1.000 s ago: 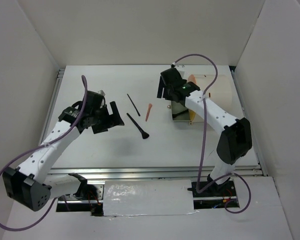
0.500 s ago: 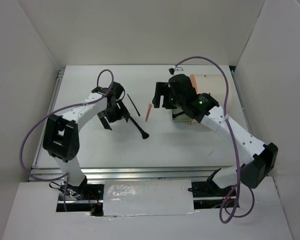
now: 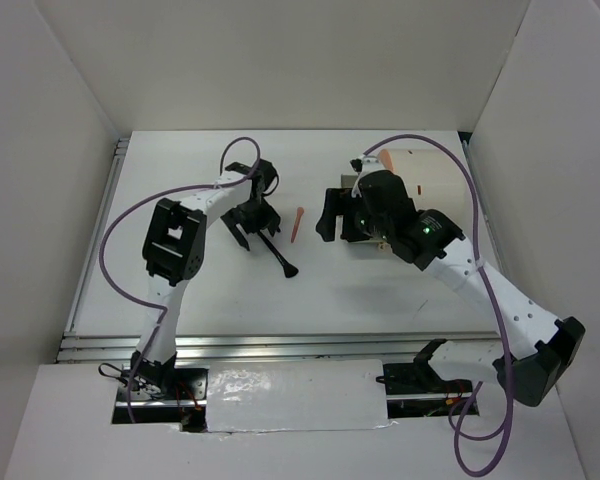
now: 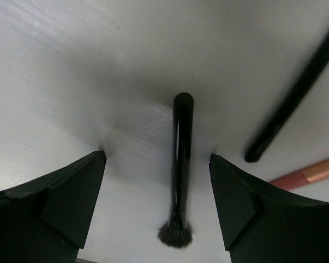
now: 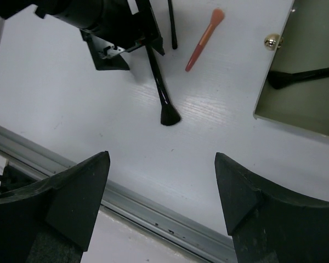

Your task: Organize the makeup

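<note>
A black brush (image 3: 277, 254) lies on the white table, bristles toward the near side. My left gripper (image 3: 251, 223) is open and down over its handle end. In the left wrist view the brush (image 4: 182, 159) lies between the two spread fingers of that gripper (image 4: 158, 163), touching neither. A thin black stick (image 4: 296, 93) and a short orange-pink stick (image 3: 297, 224) lie just right of it. My right gripper (image 3: 327, 216) is open and empty above the table, right of the orange-pink stick; its wrist view (image 5: 162, 159) shows the brush (image 5: 159, 82) and both sticks ahead.
The cream drum-shaped box (image 3: 425, 168) stands at the back right. Its drawer (image 5: 296, 107) is pulled open, with a gold knob (image 5: 272, 41) and a black brush (image 5: 304, 76) inside. A metal rail (image 5: 153, 211) runs along the table's near edge. White walls enclose the table.
My left arm swung out to the right and came down over the brush handle, its gripper open. My right arm moved from the box toward the near side.
</note>
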Available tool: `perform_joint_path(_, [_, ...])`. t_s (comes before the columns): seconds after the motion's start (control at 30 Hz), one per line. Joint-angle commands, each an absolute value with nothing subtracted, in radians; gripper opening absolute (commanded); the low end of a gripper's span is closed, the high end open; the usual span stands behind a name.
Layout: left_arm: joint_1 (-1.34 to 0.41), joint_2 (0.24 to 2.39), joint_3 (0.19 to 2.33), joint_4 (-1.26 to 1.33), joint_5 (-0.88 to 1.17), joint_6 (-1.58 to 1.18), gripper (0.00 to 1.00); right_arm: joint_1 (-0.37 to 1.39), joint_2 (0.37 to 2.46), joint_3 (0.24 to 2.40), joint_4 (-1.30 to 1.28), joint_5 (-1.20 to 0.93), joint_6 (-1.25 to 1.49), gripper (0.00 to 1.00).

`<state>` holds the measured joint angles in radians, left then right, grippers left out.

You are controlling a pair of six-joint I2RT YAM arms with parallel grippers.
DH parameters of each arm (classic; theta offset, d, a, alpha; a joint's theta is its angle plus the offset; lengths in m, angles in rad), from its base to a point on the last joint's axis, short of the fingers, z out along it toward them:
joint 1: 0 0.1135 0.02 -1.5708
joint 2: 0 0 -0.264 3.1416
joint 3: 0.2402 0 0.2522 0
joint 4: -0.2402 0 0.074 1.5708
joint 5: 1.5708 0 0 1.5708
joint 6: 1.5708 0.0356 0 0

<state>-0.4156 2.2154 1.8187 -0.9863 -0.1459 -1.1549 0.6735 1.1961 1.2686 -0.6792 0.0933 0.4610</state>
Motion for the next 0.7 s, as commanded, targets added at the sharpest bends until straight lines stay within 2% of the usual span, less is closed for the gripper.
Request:
perform_joint_path(0.0, [-0.443,2.27,1.85,-1.055,-0.166,-1.213,0.89,0.676,1.144,1.272,-0.689,0.066,0.408,0.85])
perform_joint_path(0.13, [-0.471,2.318,1.858,-1.078,-0.175,-1.246,0.79,0.675,1.117,1.281,-0.689,0.043,0.368,0.85])
perform_joint_path(0.17, [-0.475,2.322,1.855,-1.084,-0.175,-1.256,0.59,0.676,1.112,1.285,-0.69,0.04,0.361,0.85])
perform_joint_path(0.23, [-0.48,2.313,1.827,-1.1,-0.192,-1.27,0.4,0.676,1.097,1.282,-0.687,0.023,0.365,0.85])
perform_joint_path(0.27, [-0.482,2.301,1.801,-1.097,-0.195,-1.278,0.24,0.678,1.091,1.27,-0.683,0.009,0.374,0.85])
perform_joint_path(0.37, [-0.479,2.214,1.697,-1.06,-0.207,-1.272,0.0,0.676,1.068,1.23,-0.657,-0.054,0.388,0.85])
perform_joint_path(0.5, [-0.486,1.997,1.586,-0.97,-0.2,-1.183,0.0,0.675,1.039,1.169,-0.588,-0.148,0.37,0.86])
perform_joint_path(0.53, [-0.488,1.943,1.525,-0.868,-0.175,-1.145,0.0,0.676,1.04,1.163,-0.577,-0.225,0.367,0.86])
perform_joint_path(0.67, [-0.486,1.645,1.395,-0.602,0.096,-0.939,0.0,0.678,1.045,1.111,-0.433,-0.351,0.42,0.88])
